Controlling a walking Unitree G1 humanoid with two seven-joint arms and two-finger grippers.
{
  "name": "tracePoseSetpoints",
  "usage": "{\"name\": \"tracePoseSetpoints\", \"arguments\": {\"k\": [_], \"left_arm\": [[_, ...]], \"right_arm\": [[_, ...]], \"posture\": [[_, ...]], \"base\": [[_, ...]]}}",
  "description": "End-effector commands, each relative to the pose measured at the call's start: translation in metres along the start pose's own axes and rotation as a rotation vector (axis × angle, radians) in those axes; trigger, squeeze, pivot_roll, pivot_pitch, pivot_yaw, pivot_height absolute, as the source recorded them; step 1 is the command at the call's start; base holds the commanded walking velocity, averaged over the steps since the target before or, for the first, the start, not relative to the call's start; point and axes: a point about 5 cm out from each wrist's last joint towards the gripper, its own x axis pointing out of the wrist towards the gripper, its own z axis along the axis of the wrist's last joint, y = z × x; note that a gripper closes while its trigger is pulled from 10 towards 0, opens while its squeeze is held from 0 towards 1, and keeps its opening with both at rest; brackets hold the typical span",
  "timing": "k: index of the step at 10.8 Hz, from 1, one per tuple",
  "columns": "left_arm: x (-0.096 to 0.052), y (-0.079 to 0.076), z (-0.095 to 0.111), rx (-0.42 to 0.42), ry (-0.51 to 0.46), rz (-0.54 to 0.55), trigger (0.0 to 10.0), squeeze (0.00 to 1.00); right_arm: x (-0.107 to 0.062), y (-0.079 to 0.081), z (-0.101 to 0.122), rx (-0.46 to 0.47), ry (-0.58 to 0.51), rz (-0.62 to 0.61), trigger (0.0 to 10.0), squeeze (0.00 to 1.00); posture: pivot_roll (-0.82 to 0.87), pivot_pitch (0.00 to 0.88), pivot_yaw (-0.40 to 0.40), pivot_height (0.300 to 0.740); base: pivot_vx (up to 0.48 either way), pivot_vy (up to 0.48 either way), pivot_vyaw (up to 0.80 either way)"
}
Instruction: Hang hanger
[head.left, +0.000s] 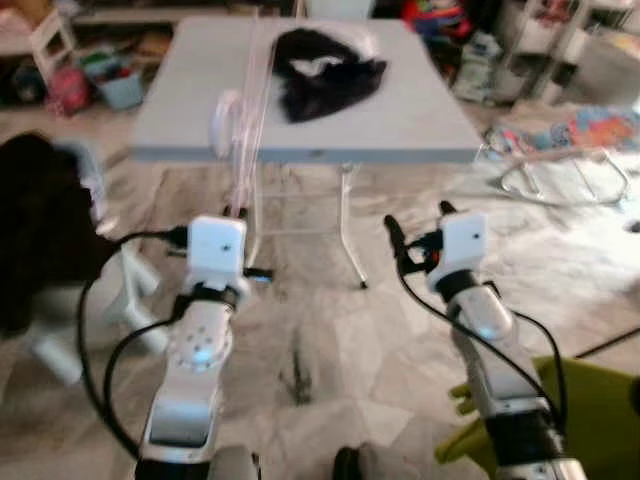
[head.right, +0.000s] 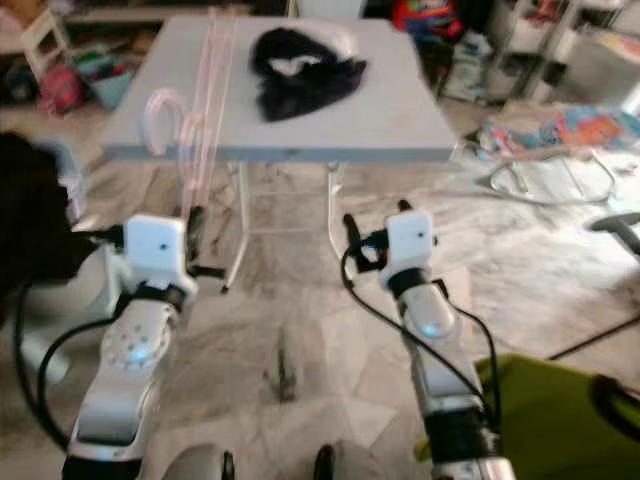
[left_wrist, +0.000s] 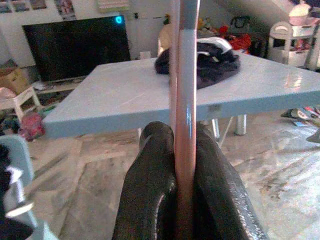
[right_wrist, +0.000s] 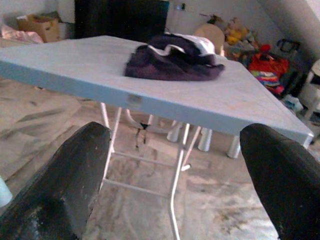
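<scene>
Your left gripper (left_wrist: 182, 200) pinches one thin, clear pink plastic hanger (head.left: 243, 110) before one grey folding table (head.left: 400, 120) bearing one crumpled dark garment (head.left: 325, 75), while your right gripper (right_wrist: 175, 175) hovers spread.

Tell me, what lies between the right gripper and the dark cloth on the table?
Bare floor, then the table edge and bare tabletop, seen from the right gripper toward the dark cloth.

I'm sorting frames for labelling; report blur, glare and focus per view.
Both eye views: soft motion blur throughout, the translucent pink plastic hanger smeared. Left wrist view: the hanger's bar and the left tool close and soft, glare on the grey folding table. Right wrist view: right tool fingers blurred, table sharper.
</scene>
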Motion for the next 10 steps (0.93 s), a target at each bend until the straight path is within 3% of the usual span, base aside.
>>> {"name": "tracePoseSetpoints", "arguments": {"k": [1, 9, 10], "left_arm": [[0.0, 0.004, 0.001, 0.004, 0.005, -0.002, 10.0, 0.0], [-0.002, 0.001, -0.009, -0.014, 0.055, -0.024, 10.0, 0.0], [-0.003, 0.001, -0.013, -0.015, 0.077, -0.027, 10.0, 0.0]], "right_arm": [[0.002, 0.004, 0.001, 0.004, -0.001, 0.013, 10.0, 0.0], [-0.001, 0.006, -0.004, -0.013, 0.016, 0.041, 10.0, 0.0], [-0.002, 0.006, -0.006, -0.013, 0.027, 0.047, 10.0, 0.0]], "posture": [[0.01, 0.094, -0.058, 0.74], [0.0, 0.092, -0.061, 0.74], [0.01, 0.094, -0.065, 0.74]], "base": [[0.0, 0.48, 0.0], [0.0, 0.48, 0.0], [0.0, 0.0, 0.0]]}}
